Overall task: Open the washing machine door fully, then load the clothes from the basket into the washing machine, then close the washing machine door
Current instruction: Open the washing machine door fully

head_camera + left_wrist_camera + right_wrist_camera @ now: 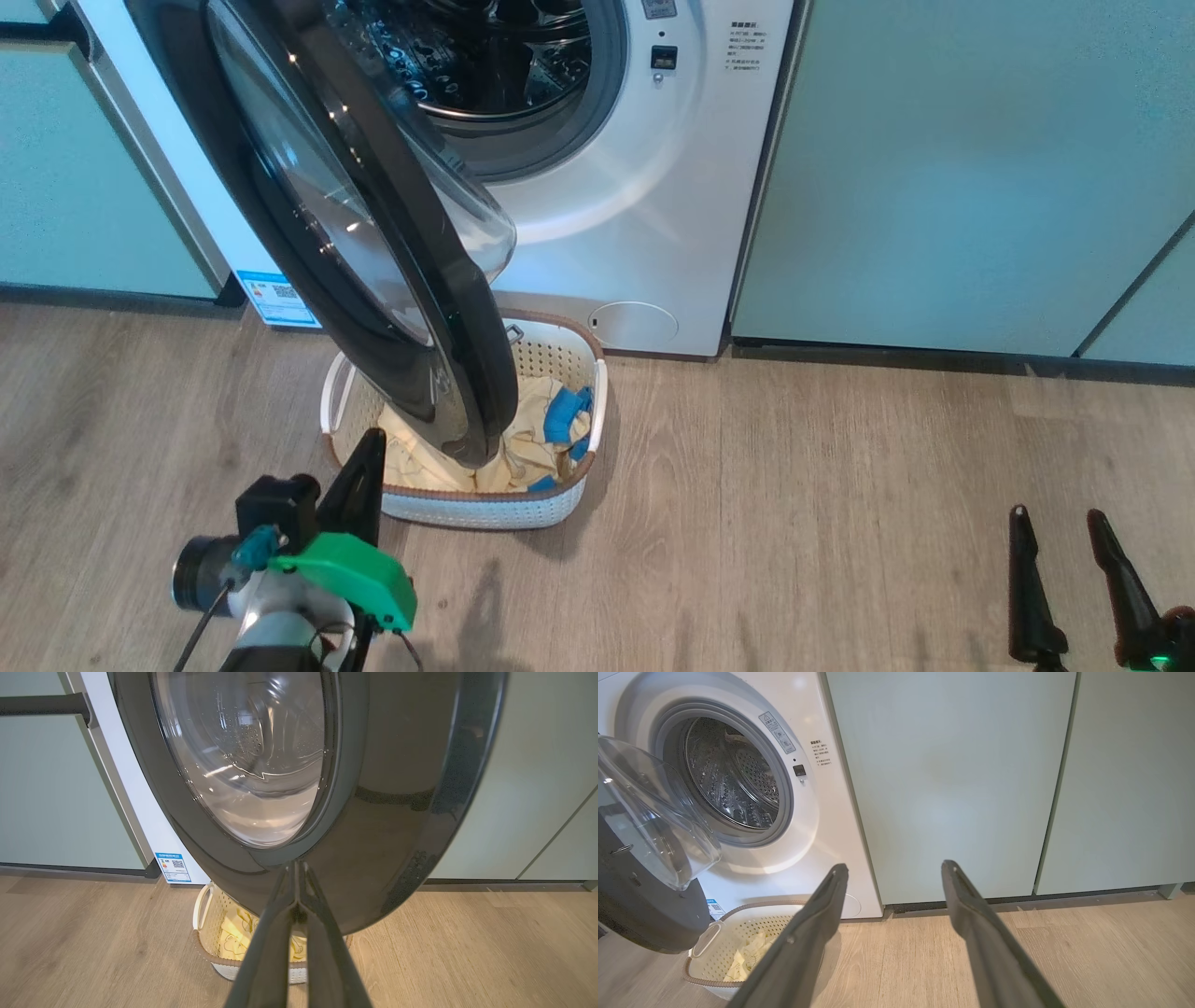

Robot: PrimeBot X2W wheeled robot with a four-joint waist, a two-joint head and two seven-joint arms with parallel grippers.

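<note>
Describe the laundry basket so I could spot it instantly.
Find the white washing machine between pale green cabinets. On the wooden floor before it, under its open black-ringed door, sits the basket. It alone is cream-white and perforated, brown-rimmed, holding pale yellow clothes with blue patches.

The washing machine (635,215) door (336,233) stands ajar above the basket (485,509) of clothes (537,439). The left hand (369,457), pinched closed, is by the basket; the right hand (1058,523) is spread.
</note>
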